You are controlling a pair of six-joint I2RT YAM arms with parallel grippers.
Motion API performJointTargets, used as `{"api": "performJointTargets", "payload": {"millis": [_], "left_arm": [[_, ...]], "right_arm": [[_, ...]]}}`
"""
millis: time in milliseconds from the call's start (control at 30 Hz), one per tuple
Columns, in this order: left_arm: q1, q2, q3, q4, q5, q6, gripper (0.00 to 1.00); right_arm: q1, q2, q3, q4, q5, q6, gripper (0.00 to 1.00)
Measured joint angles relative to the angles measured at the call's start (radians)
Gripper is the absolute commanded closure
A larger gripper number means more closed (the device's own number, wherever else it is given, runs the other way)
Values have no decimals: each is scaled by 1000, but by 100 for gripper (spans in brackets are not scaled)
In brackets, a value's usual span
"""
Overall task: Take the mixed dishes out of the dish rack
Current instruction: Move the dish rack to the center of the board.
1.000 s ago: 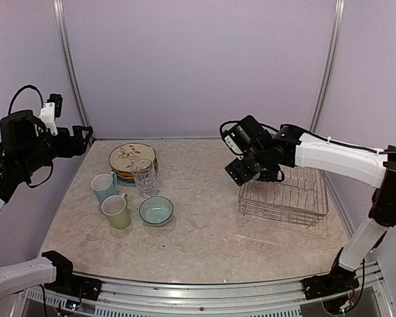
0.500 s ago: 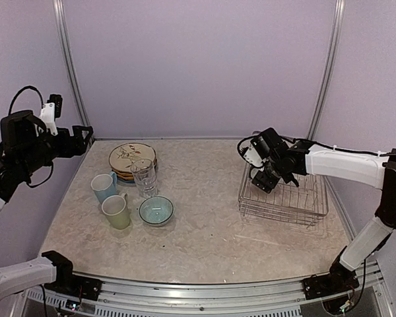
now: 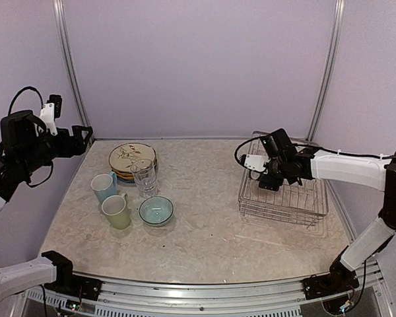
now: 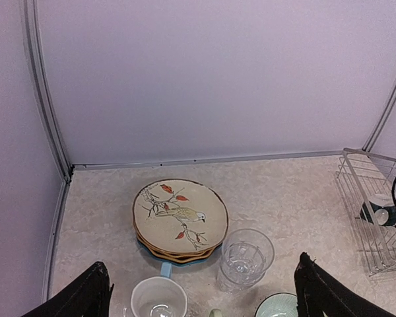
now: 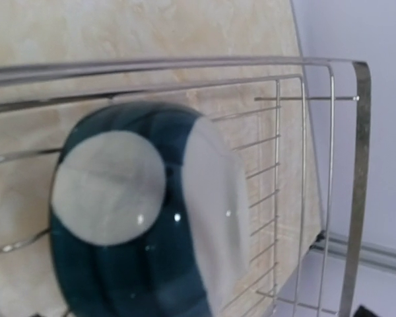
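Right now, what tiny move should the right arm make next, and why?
Probably lower the right arm a little so its fingers go around the edge of the teal bowl, ready to squeeze. That bowl is the only dish I can see in the dish rack. It lies tipped with its pale bottom toward the wrist camera, and the arm hangs close over it.

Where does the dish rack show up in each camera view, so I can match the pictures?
Top external: the dish rack sits right of centre, on the table's right side.
Left wrist: the rack is at the right edge, partly cut off.
Right wrist: the rack's wires cross the whole frame, close up, with a teal-and-white bowl inside.
Shared landmark: the beige marbled table beneath the rack shows in all three.
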Motion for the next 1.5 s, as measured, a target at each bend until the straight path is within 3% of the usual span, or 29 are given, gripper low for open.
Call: {"api": "performJointTargets", "payload": {"millis": [600, 1100, 1367, 1500], "left_arm": [[38, 6, -4, 2, 42, -10, 8], [47, 13, -9, 6, 64, -21, 8], [48, 21, -9, 6, 68, -22, 8], [48, 20, -9, 6, 69, -24, 8]], "right_arm": [[-59, 180, 124, -11, -122, -145, 4], [-94, 274, 240, -58, -155, -142, 38], [-108, 264, 244, -23, -163, -113, 50], [-135, 261, 255, 30, -163, -61, 51]]}}
